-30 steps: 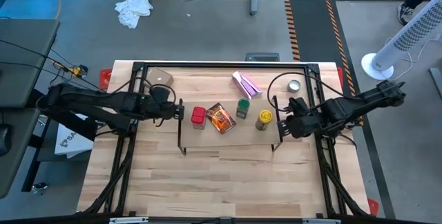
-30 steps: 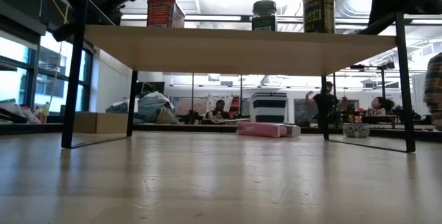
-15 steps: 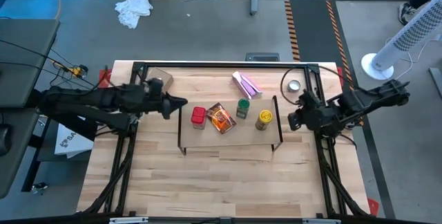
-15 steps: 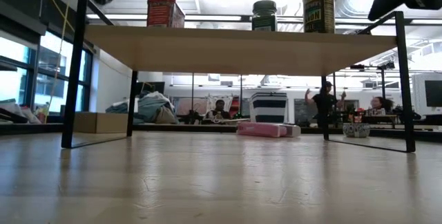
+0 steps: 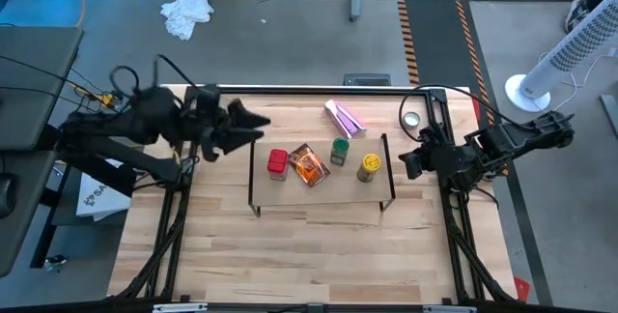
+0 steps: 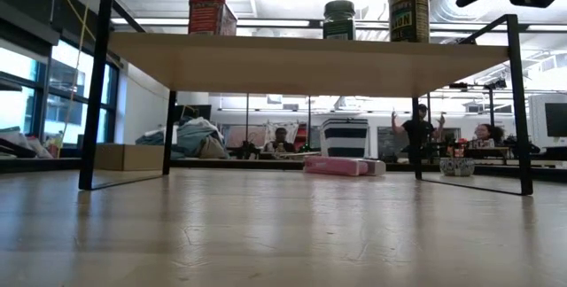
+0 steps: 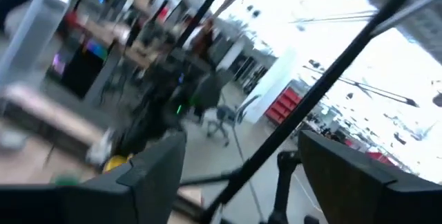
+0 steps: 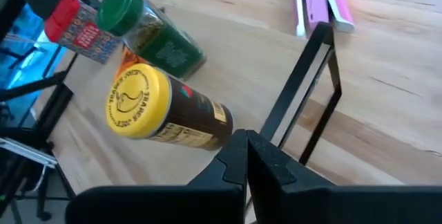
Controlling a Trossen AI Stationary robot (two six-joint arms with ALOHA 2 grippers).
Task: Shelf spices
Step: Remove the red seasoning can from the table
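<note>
Pale wood planks make up the table point(image 5: 290, 255) beneath me, with grey floor around it and a busy room of desks beyond in the low view. On the table stands the shelf point(image 5: 319, 209), a long low rack with a light wood top and thin black legs, and all four spices sit on its top: the red boxy container point(image 5: 278, 163) toward my left, the flat orange-brown packet point(image 5: 309, 166) lying just beside it, then the green-lidded jar point(image 5: 340, 151) and the yellow jar point(image 5: 369, 166) toward my right. Behind the shelf, on the bare table, lie a pink-purple packet point(image 5: 344, 118) and a small round silver tin point(image 5: 412, 120), well apart from each other. My left gripper point(image 5: 253, 125) hangs raised off the shelf's left end, high above the red container and touching nothing, its two fingers point(image 7: 155, 172) spread apart with only air between them. My right gripper point(image 5: 406, 161) waits just off the shelf's right end, its fingers point(image 8: 231, 165) pressed together and empty, the yellow jar close in front of them.
</note>
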